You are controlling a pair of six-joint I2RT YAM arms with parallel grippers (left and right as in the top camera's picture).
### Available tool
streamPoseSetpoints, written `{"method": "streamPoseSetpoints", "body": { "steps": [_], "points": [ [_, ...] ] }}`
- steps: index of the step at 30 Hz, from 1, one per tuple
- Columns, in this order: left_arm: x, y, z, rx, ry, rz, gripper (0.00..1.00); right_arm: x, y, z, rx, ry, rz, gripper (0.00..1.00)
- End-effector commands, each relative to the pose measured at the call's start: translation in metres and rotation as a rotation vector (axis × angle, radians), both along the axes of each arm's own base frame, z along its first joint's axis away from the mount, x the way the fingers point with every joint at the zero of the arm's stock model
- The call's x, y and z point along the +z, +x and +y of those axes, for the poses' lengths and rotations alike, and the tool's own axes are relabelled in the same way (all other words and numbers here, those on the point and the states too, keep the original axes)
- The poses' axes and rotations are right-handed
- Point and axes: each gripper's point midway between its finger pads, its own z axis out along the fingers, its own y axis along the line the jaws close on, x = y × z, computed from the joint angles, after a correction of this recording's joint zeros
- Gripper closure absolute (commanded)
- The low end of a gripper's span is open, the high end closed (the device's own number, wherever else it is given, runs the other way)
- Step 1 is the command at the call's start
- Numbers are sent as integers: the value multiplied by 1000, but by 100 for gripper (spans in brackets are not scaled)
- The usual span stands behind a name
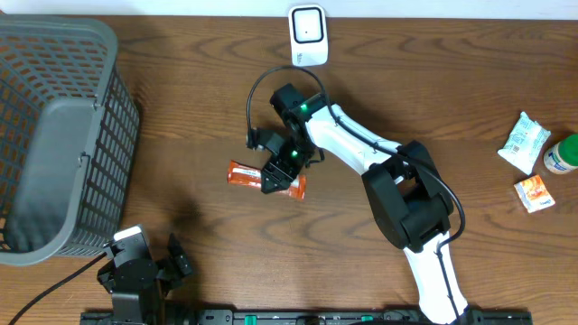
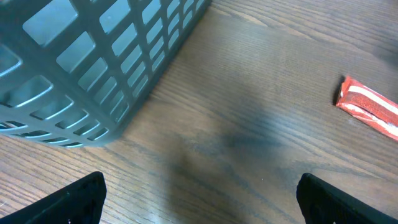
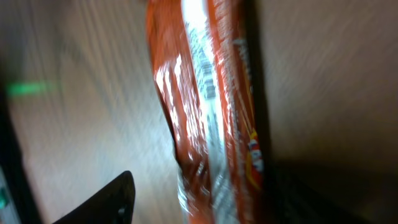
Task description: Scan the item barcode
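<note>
The item, an orange and silver wrapped packet, lies flat on the wooden table left of centre. My right gripper is down over its middle, jaws astride it. In the right wrist view the packet runs between the fingers; the left finger stands clear of it by a gap, and the right side is dark and close against the wrapper. A white scanner stands at the back edge. My left gripper rests open near the front left, nothing between its fingers, with the packet ahead to its right.
A grey mesh basket fills the left side, close to the left gripper, and its wall shows in the left wrist view. At the far right lie a white packet, a green-capped bottle and a small orange packet.
</note>
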Motion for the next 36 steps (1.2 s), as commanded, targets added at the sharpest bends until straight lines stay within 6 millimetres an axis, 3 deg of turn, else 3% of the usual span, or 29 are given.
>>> {"method": "streamPoseSetpoints", "body": {
  "steps": [1,8,14,19,21,23,25,26,36],
  "points": [
    [0,0,2,14,-3,-3,2,-45,-13,-26,-7,-187,40,37],
    [0,0,2,14,-3,-3,2,-71,-6,-52,-133,-370,-14,27],
    [0,0,2,14,-3,-3,2,-75,-15,-52,-125,-425,-36,27],
    [0,0,2,14,-3,-3,2,-91,-27,-62,-84,-502,-87,25],
    [0,0,2,14,-3,-3,2,-99,-37,-67,-76,-515,-74,35],
    [0,0,2,14,-3,-3,2,-106,-44,-73,-74,-526,-62,51],
    [0,0,2,14,-3,-3,2,-110,-47,-80,-81,-536,-49,79],
    [0,0,2,14,-3,-3,2,-109,-46,-81,-95,-524,-31,99],
    [0,0,2,14,-3,-3,2,-95,-39,-79,-148,-467,58,99]
  ]
}}
